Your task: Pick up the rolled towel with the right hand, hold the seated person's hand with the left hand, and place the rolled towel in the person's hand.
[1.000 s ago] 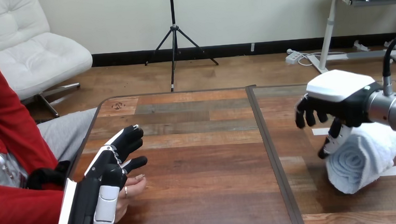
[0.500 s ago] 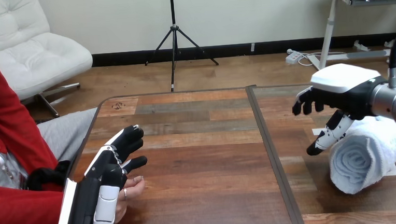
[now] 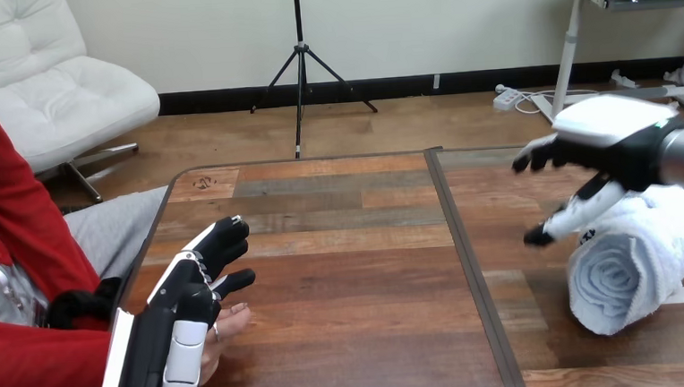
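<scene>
Your right hand (image 3: 606,146), white-shelled with black jointed fingers, hovers spread wide and empty just above the rolled towel (image 3: 630,261). The towel is a soft white terry cylinder lying at the right of the plank-grained wooden table (image 3: 351,247), its spiral end facing you. At the table's left edge your left hand (image 3: 192,292), fingers straight, sits over the person's hand (image 3: 227,331).

White rolled towel (image 3: 632,265), black-and-white right hand (image 3: 617,136), red sleeve (image 3: 26,365), brown wood-grain table (image 3: 342,247)

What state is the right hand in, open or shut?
Open: right hand hovers over the rolled towel, fingers straight, none curled round it.
</scene>
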Robot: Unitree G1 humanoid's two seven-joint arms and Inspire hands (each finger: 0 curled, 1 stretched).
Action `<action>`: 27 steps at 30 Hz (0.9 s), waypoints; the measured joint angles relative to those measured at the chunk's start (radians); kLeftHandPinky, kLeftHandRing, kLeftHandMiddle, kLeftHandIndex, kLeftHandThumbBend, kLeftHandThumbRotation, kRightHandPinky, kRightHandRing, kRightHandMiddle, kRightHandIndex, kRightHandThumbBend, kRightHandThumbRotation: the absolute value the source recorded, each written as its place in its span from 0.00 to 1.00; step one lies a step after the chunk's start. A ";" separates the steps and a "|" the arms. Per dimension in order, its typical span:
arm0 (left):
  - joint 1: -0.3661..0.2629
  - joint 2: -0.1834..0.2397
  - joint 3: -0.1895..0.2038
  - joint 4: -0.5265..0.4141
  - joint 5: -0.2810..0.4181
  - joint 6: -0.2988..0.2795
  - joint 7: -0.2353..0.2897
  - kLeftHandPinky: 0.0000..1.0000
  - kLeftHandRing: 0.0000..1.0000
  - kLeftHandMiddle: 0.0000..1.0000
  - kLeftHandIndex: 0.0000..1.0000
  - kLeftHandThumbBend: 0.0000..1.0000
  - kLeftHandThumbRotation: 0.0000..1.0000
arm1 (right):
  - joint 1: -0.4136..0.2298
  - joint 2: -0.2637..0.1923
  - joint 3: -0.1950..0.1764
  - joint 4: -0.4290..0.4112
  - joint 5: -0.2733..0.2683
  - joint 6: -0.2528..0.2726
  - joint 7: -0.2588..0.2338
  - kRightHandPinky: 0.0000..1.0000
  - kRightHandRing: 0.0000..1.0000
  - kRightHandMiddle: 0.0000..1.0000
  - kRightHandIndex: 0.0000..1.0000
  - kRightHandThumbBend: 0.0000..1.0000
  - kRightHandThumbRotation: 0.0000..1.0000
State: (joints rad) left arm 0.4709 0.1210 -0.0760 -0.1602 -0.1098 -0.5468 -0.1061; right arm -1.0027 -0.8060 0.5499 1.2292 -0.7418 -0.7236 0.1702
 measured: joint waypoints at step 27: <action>-0.001 0.000 -0.021 -0.001 -0.001 0.018 -0.003 0.78 0.88 0.86 0.82 0.73 1.00 | -0.077 -0.125 -0.088 -0.003 0.074 -0.010 0.160 0.65 0.83 0.87 0.91 1.00 0.95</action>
State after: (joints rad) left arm 0.4697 0.1208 -0.0971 -0.1613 -0.1111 -0.5288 -0.1091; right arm -1.0799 -0.9308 0.4615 1.2266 -0.6682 -0.7338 0.3305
